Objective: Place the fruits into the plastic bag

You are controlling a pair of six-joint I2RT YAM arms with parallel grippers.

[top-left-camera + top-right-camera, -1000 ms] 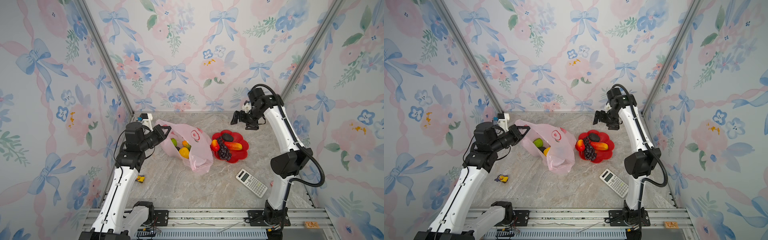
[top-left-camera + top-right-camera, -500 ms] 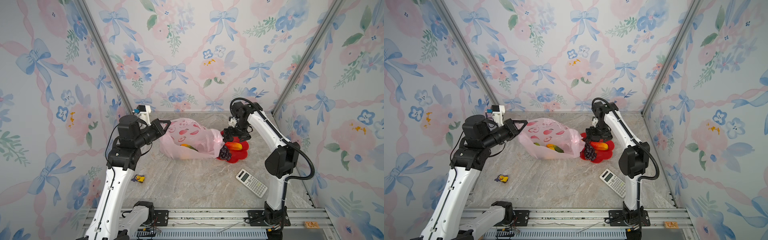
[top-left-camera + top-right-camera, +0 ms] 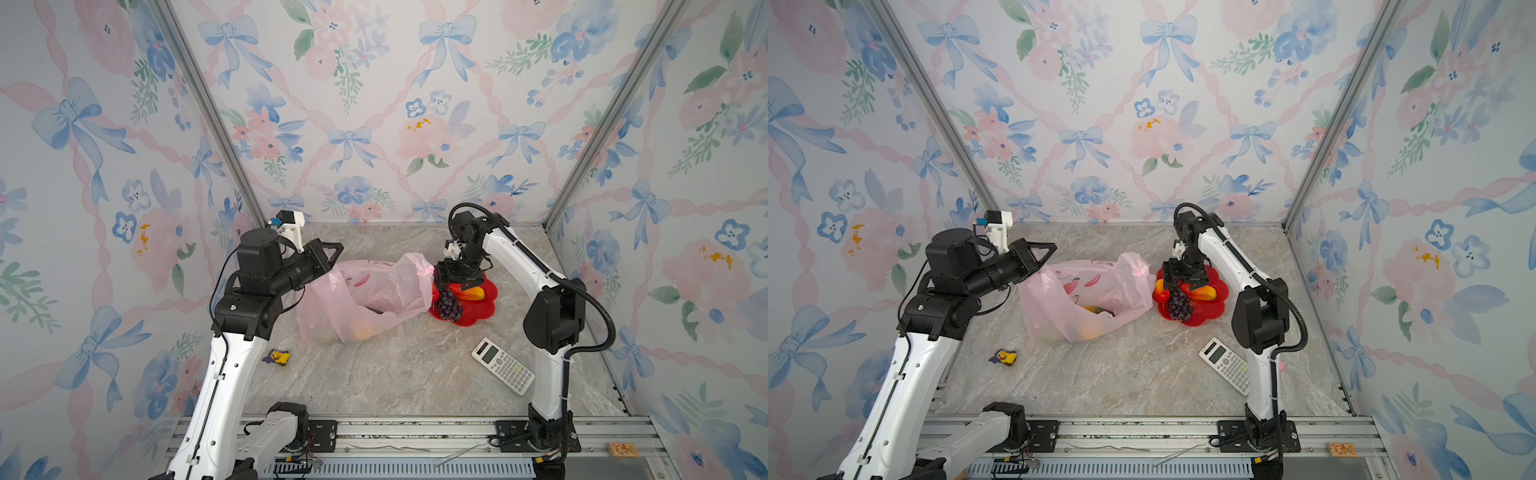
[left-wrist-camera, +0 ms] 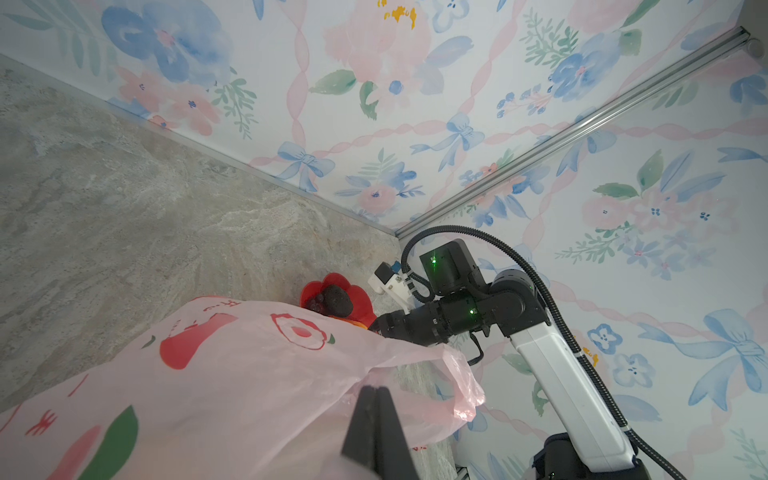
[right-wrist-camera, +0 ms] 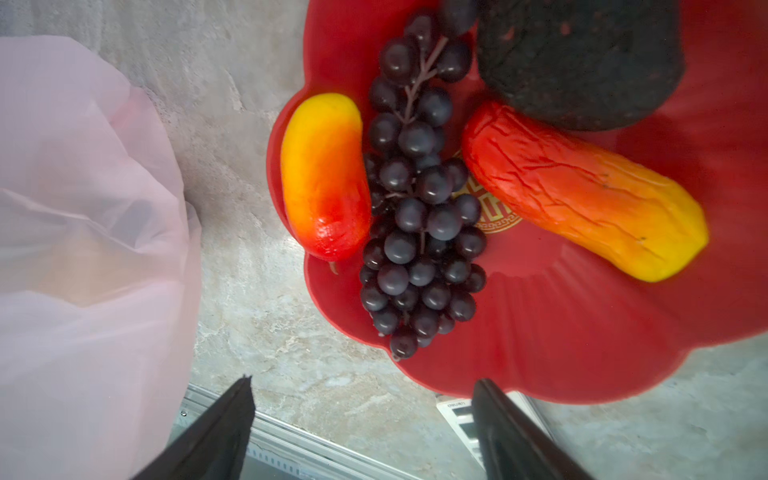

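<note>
Pale-pink plastic bag [image 3: 386, 282] lies on the worktop [image 3: 395, 374], a few fruits [image 3: 1090, 330] inside. Grapes [image 5: 415, 199], two mangoes [image 5: 324, 174] and an avocado [image 5: 577, 62] sit on the red plate [image 5: 582, 332] beside it. Left jaws are pinched tight on the bag's rim; right jaws hang wide apart over the plate, empty.

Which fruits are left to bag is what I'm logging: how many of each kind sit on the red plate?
Mangoes: 2
Grape bunches: 1
Avocados: 1
Total on the plate: 4
</note>
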